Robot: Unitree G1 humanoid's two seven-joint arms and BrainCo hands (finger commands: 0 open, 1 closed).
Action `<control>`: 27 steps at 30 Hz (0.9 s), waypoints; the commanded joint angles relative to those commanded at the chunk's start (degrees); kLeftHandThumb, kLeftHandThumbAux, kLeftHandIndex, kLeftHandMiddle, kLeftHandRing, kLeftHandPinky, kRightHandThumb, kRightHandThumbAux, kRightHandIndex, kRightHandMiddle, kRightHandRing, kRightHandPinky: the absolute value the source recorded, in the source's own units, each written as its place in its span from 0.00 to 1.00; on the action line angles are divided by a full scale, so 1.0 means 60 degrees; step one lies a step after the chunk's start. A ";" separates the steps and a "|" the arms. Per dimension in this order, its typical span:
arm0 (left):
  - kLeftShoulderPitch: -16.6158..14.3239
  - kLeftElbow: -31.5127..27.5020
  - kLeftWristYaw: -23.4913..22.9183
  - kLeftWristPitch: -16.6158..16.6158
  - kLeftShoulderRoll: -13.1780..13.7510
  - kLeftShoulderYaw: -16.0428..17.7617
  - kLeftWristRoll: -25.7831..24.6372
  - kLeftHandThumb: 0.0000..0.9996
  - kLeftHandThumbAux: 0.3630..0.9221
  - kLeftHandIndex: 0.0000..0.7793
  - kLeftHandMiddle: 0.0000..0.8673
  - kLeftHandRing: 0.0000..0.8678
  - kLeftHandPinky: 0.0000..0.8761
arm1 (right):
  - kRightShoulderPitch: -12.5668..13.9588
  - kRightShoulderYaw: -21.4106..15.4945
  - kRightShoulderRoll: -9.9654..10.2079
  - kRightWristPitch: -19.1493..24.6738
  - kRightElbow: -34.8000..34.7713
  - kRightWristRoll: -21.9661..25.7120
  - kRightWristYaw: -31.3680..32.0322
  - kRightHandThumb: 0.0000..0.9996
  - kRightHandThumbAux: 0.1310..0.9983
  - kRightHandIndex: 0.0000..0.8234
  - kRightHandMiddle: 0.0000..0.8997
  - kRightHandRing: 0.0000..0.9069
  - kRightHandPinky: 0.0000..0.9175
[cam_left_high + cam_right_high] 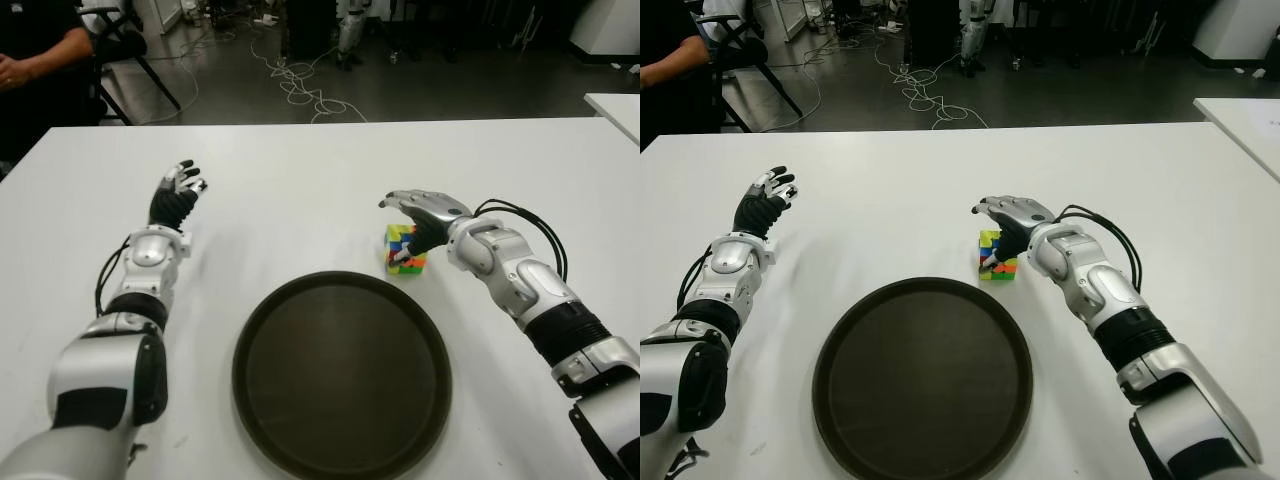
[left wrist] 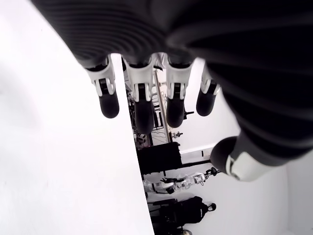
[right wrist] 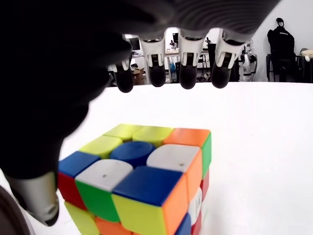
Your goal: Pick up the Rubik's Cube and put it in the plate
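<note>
Here, open right robot hand (image 1: 415, 208) over blocky Rubik's Cube (image 1: 405, 249)

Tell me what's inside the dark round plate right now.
Nothing: the plate shows only its bare dark floor. The Rubik's Cube stands on the white table beyond its rim, under the open right hand.
</note>
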 joint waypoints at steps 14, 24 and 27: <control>-0.0013 -0.0003 -0.0062 0.0010 -0.0022 0.0047 -0.0082 0.14 0.39 0.11 0.18 0.16 0.13 | 0.0003 -0.0010 -0.0193 -0.0164 0.0027 -0.0050 -0.0303 0.00 0.64 0.03 0.03 0.09 0.16; -0.0017 -0.0018 0.0007 -0.0083 -0.0017 -0.0043 0.0011 0.14 0.36 0.11 0.18 0.16 0.13 | -0.0050 -0.0027 -0.0186 -0.0186 0.0148 0.0030 -0.0306 0.00 0.66 0.04 0.03 0.08 0.14; -0.0018 -0.0018 0.0041 -0.0087 -0.0013 -0.0083 0.0046 0.15 0.37 0.11 0.18 0.16 0.12 | -0.0065 -0.0040 -0.0141 -0.0197 0.0239 0.0058 -0.0357 0.00 0.65 0.04 0.02 0.07 0.13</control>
